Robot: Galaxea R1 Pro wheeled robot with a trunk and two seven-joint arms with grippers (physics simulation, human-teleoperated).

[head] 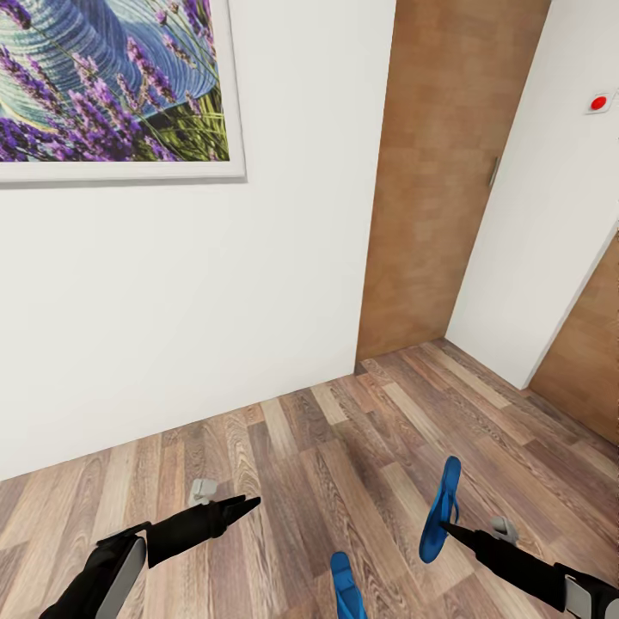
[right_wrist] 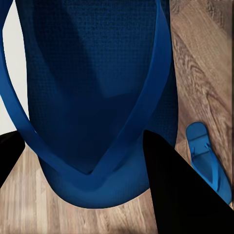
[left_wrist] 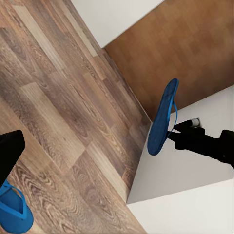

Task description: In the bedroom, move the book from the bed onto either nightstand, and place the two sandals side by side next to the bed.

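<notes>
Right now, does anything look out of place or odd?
Yes: the two bright blue flip-flops are split up. One hangs on edge in the air, gripped by its strap in the right pincer; the other lies flat on the wood-plank floor.

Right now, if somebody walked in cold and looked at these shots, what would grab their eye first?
Probably the bright blue sandal held up off the floor on edge, its strap pinched by the right gripper. A second blue sandal lies flat on the wood-plank floor between the arms. High on the white wall to the left hangs a framed lavender picture.
</notes>
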